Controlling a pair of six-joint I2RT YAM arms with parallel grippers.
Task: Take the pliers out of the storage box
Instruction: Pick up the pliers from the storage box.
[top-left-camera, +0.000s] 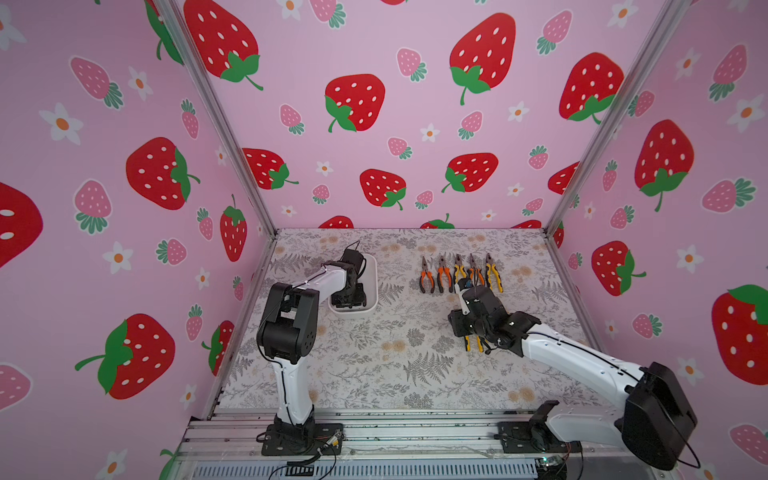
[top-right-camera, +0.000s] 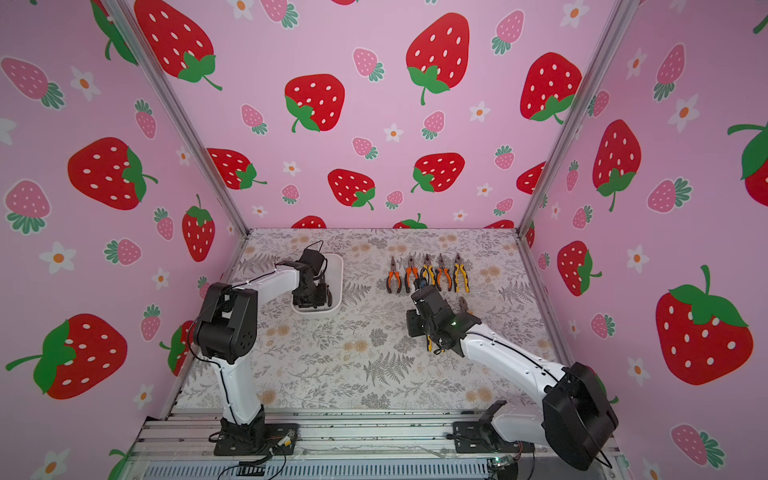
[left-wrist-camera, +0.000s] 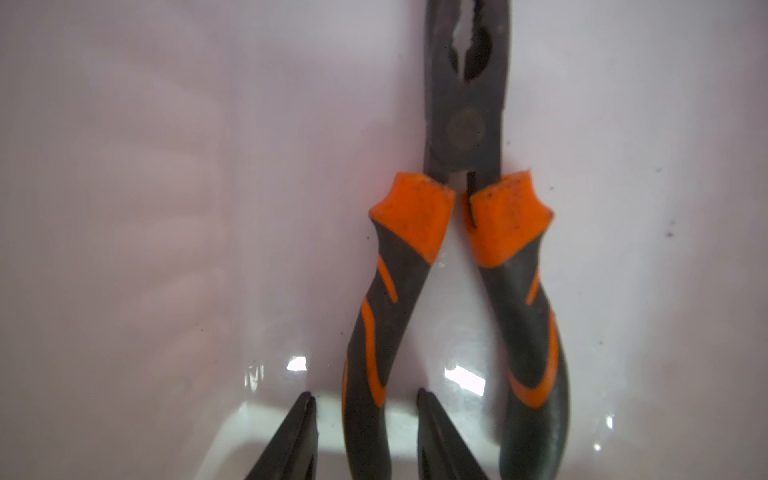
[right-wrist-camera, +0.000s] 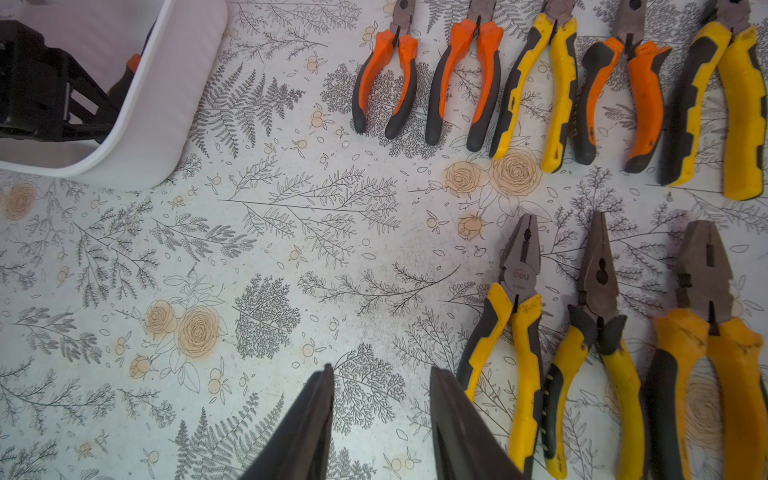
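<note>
Lying flat on the white floor of the storage box (top-left-camera: 372, 286): one pair of orange-and-black pliers (left-wrist-camera: 465, 133), nose pointing away from the wrist camera, handles spread. Down inside the box, the left pincer (left-wrist-camera: 365, 392), partly open, astride one handle near its tail end, white floor showing either side of it, so not clamped as far as can be seen. Over bare desk (right-wrist-camera: 249, 257), the right pincer (right-wrist-camera: 381, 370), partly open and empty, just beside a near row of three yellow-handled pliers (right-wrist-camera: 598, 291); beyond those, a far row of five pliers (top-left-camera: 459, 268), side by side, noses away from the arms.

Probably heavy for the size, steel at the nose, stiff, nothing fragile. Rubbery grips likely to give good friction; bare metal nose likely slicker. Hinged, so liable to swing open and droop at the nose if lifted by one handle alone. Safer hold, probably: across both handles just below the orange collars, close to the pivot and the balance point.

In both top views, inside of the box mostly covered by the left arm (top-left-camera: 324, 278), pliers there barely visible. Nose tip and handle ends cut off in the left wrist view. No telling of any further pair in the box. Near row largely under the right arm (top-left-camera: 561, 353) there too, only yellow handle ends peeking out
</note>
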